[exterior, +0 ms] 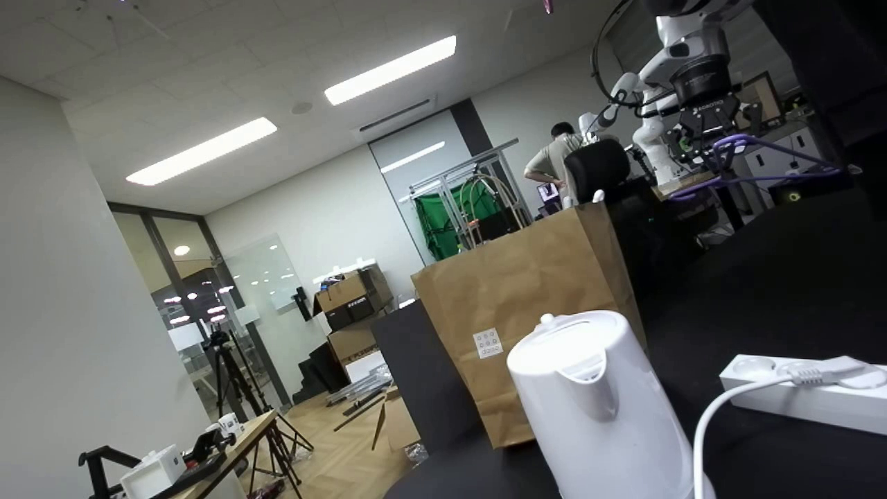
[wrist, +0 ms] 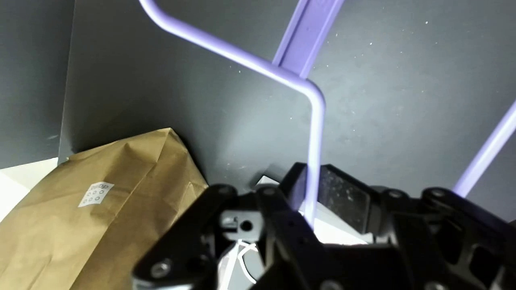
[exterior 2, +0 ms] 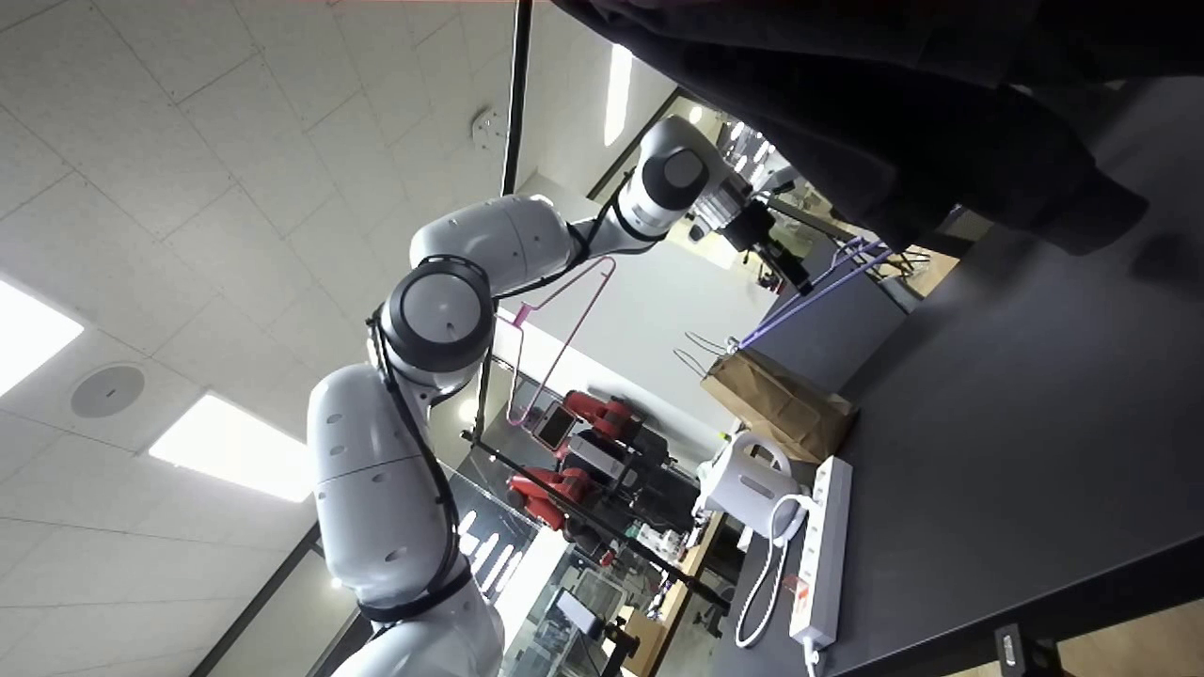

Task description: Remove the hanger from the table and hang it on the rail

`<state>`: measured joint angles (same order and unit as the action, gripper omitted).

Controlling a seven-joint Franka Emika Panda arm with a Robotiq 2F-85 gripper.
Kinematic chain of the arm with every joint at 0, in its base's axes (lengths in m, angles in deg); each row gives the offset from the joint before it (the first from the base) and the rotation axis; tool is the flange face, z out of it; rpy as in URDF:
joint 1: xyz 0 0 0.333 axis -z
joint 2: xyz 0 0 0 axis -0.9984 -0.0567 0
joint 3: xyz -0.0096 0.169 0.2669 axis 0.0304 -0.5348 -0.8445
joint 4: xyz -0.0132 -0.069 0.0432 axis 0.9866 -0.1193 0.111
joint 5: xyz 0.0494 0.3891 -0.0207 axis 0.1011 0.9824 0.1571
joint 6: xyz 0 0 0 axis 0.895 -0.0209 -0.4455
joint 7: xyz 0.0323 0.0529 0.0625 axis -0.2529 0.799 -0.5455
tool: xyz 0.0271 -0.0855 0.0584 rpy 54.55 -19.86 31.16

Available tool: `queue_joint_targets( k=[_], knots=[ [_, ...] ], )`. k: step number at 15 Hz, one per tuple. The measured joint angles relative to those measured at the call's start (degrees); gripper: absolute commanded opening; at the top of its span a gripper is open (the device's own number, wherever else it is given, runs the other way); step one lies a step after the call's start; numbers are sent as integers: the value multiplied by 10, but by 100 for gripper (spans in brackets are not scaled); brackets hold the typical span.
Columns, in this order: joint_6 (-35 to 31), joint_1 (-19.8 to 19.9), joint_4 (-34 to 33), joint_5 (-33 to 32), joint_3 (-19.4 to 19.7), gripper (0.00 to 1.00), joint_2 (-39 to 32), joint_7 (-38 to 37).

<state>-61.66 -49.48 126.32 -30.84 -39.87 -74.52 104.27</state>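
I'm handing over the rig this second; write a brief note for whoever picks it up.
Gripper: shut on the purple hanger.
Hanger: in the grip, over the black table, apparently lifted clear of it.
Rail: seems to be the black bar in an exterior view; a pink hanger appears to hang there.
Done: hanger picked up.
Left: carry it to the rail, hook it on, release, back off. Mind the paper bag standing on the table.

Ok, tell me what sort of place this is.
Probably a robotics lab: there's a white robot arm, a second white arm farther back in an exterior view, and a black tripod.
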Motion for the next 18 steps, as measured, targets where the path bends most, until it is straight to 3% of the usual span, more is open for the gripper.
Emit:
queue_joint_targets(
  k=[5,6,7,11,13,18],
  knots=[
    [0,0,1,0,0,17,1,1],
    [0,0,1,0,0,4,1,1],
    [0,0,1,0,0,4,1,1],
    [0,-44,11,80,76,4,14,70],
    [-2,-40,44,102,86,4,36,125],
    [-2,93,88,2,-135,4,59,113]
  ],
)
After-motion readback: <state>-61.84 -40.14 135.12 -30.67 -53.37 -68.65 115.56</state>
